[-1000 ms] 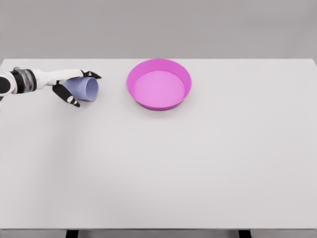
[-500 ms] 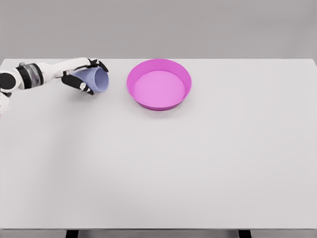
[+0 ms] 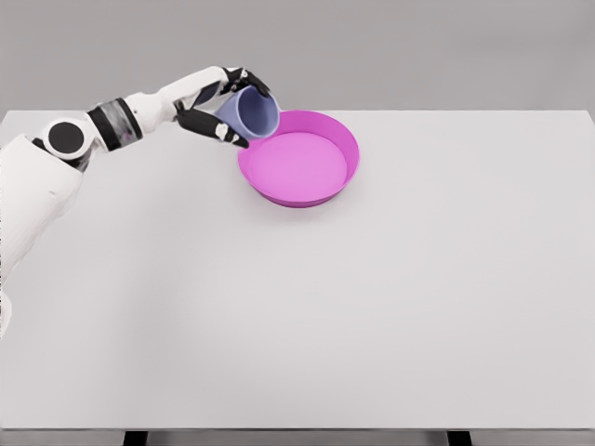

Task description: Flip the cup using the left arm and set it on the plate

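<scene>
My left hand (image 3: 226, 107) is shut on a pale blue cup (image 3: 251, 112), held in the air above the table. The cup is tilted, with its open mouth facing right and slightly down toward me. It hangs over the left rim of the magenta plate (image 3: 344, 141), a round shallow dish at the back centre of the white table (image 3: 372, 297). My left arm (image 3: 112, 125) reaches in from the left edge. The right arm is out of view.
My left hand has lifted the cup off the table and carried it right and up, from the far left to the plate's left rim. The plate has stayed put.
</scene>
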